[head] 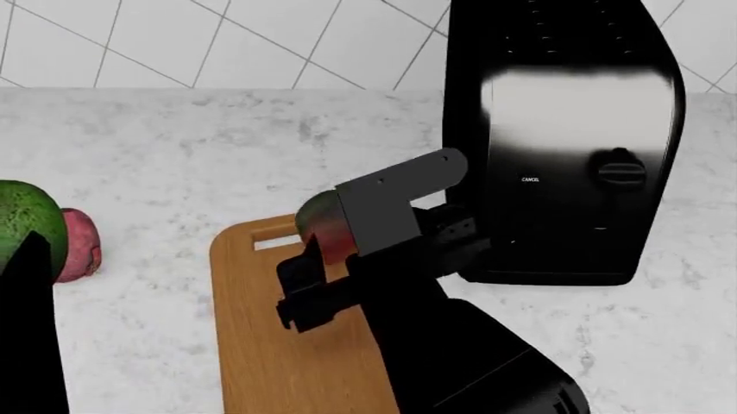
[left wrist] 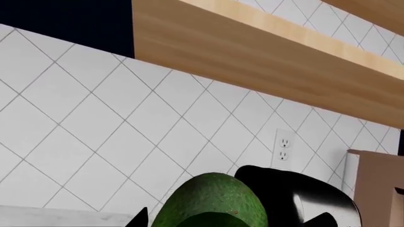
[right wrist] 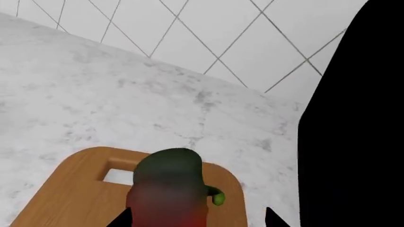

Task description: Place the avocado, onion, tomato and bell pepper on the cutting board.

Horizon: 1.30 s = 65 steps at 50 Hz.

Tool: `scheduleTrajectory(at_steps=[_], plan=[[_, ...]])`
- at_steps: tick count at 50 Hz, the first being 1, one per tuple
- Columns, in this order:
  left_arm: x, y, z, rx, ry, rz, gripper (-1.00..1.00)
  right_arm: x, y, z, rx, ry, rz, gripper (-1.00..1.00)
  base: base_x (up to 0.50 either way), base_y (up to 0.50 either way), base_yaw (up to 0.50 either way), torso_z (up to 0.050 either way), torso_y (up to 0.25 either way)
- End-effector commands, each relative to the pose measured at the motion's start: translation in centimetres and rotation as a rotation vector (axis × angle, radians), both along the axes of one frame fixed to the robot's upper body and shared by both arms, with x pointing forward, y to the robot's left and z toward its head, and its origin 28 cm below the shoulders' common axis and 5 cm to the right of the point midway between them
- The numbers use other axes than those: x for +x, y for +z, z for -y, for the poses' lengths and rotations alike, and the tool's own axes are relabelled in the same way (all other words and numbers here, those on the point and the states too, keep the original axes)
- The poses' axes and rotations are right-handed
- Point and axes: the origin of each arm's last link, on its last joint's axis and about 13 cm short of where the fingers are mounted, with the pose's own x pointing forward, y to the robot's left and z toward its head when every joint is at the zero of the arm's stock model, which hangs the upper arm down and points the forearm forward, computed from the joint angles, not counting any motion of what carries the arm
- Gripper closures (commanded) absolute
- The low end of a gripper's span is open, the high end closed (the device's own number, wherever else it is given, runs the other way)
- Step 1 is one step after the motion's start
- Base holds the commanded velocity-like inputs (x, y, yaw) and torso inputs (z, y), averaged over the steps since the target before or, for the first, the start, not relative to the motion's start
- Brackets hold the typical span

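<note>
Above the cutting board's [head: 271,345] slot end, at twelve o'clock, the right gripper [head: 326,259] is open around the bell pepper [head: 323,226] lying on the board; the left gripper [left wrist: 230,222] holds the avocado [left wrist: 211,201] raised, awaiting its turn.

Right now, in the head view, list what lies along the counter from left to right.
avocado → onion → cutting board → bell pepper → black appliance

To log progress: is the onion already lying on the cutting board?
No, the onion lies on the counter, apart from the cutting board.
</note>
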Motion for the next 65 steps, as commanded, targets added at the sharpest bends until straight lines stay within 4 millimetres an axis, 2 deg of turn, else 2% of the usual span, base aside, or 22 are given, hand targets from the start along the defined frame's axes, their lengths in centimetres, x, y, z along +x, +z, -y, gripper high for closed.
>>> scheduleTrajectory(at_steps=[1,10,18,31,41,50,53,61,65], plan=[[0.3,0.4,0.2,-0.032,-0.04,0.038,1.0,-1.5,2.4,-0.3,-0.001,0.031,0.08,-1.0,0.0,0.0,0.0,0.0,0.0],[0.6,0.3,0.4,-0.02,-0.041,0.032,1.0,-3.3,4.0,0.3,0.013,0.024,0.146,-1.0,0.0,0.0,0.0,0.0,0.0],[1.6,0.2,1.3,0.038,-0.061,0.012,1.0,-5.4,5.4,1.8,0.042,-0.038,0.228,-1.0,0.0,0.0,0.0,0.0,0.0],[6.7,1.7,3.1,0.166,-0.039,-0.054,1.0,-11.2,4.2,4.2,0.153,-0.054,0.399,-1.0,0.0,0.0,0.0,0.0,0.0],[9.7,1.3,3.8,0.213,0.008,-0.136,1.0,-13.6,4.7,5.1,0.187,-0.045,0.465,-1.0,0.0,0.0,0.0,0.0,0.0],[12.1,-0.3,4.2,0.306,0.043,-0.23,1.0,-14.4,5.2,5.4,0.194,-0.047,0.484,-1.0,0.0,0.0,0.0,0.001,0.0],[13.0,-1.7,4.4,0.349,0.033,-0.286,1.0,-14.5,5.3,5.5,0.199,-0.052,0.488,-1.0,0.0,0.0,0.0,0.0,0.0],[14.3,-3.1,4.1,0.403,0.026,-0.35,1.0,-14.7,5.3,5.6,0.205,-0.063,0.49,-1.0,0.0,0.0,0.0,0.0,0.0],[14.3,-3.3,3.9,0.411,0.026,-0.359,1.0,-14.6,5.3,5.6,0.207,-0.066,0.49,-1.0,0.0,0.0,0.0,0.0,0.0]])
